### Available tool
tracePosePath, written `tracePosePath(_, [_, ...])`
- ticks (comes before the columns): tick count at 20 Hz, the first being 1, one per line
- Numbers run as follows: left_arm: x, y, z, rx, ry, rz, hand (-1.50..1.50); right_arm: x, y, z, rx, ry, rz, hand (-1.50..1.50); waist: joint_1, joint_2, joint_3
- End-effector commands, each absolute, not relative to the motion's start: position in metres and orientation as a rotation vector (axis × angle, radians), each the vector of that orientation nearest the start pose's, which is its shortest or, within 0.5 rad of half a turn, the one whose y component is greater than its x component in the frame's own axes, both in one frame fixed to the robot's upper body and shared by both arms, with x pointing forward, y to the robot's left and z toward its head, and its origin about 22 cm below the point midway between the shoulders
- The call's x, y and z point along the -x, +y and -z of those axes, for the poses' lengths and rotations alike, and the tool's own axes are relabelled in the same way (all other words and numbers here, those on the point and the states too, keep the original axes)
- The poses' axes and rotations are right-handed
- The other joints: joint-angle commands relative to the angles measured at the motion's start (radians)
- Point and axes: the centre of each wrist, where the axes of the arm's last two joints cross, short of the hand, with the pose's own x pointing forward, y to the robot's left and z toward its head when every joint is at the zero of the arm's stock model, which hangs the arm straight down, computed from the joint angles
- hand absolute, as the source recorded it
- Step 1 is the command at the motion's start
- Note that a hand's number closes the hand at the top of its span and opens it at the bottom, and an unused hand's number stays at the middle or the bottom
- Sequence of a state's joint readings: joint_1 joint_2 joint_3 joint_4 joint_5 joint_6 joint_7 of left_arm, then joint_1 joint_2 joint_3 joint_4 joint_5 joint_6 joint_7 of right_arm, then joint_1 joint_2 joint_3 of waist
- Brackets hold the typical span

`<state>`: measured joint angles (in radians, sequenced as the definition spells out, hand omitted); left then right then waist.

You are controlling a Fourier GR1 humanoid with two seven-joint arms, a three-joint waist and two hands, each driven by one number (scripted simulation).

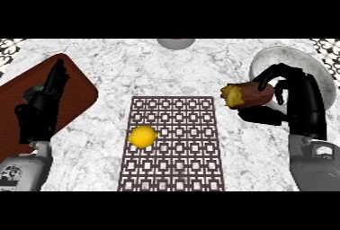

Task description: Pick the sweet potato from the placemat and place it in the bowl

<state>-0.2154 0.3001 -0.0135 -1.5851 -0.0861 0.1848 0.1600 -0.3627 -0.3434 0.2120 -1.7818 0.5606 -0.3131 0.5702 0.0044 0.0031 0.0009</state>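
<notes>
Curling our right hand point(304, 104) round the sweet potato point(249, 95), held clear of the placemat point(174, 148) beside the left rim of the bowl point(282, 55) near the right edge of the bench point(166, 72), we should carry it over the bowl's middle and lower it before uncurling, while our left hand point(43, 108) rests straight-fingered at the left edge.

Marble counter point(133, 67) bearing patterned placemat point(174, 168), brown board point(81, 90), grey bowl point(292, 57)

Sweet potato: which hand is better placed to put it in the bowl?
Right. The right hand holds the sweet potato right beside the bowl. The left hand rests open at the far left, away from both.
</notes>
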Motion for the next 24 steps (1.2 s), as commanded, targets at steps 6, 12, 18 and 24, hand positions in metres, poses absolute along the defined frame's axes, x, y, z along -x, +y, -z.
tracePosePath(6, [-0.298,0.259,-0.086,-0.388,-1.655,0.175,0.0,-0.347,-0.295,-0.113,1.097,-1.648,-0.367,1.5,0.012,0.006,0.0])
tracePosePath(12, [-0.29,0.256,-0.074,-0.373,-1.672,0.184,0.0,-0.377,-0.348,-0.101,1.282,-1.544,-0.413,1.5,0.029,0.009,0.0])
tracePosePath(18, [-0.309,0.257,-0.088,-0.382,-1.673,0.188,0.0,-0.392,-0.364,-0.061,1.163,-1.492,-0.299,1.5,0.034,0.017,0.003])
tracePosePath(24, [-0.294,0.254,-0.077,-0.347,-1.671,0.207,0.0,-0.396,-0.366,-0.044,0.933,-1.523,-0.269,-1.5,0.057,0.02,0.004])
